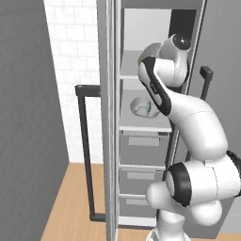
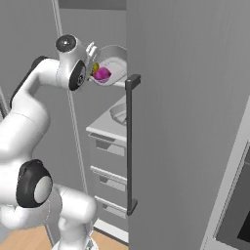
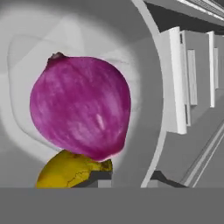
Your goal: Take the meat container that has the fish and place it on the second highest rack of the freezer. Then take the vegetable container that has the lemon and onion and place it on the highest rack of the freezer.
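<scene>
A: Where is the arm (image 1: 197,127) in the left base view?

B: It rises from the lower right, bends at a dark-banded elbow and reaches up and forward, the wrist folding over at the top.

A: And in the right base view?

B: It climbs from the lower left, the forearm slants up to the right, and the hand sits high and points right.

A: The gripper (image 2: 93,68)?

B: Small at the hand's end; whether its jaws are parted or closed cannot be told.
</scene>
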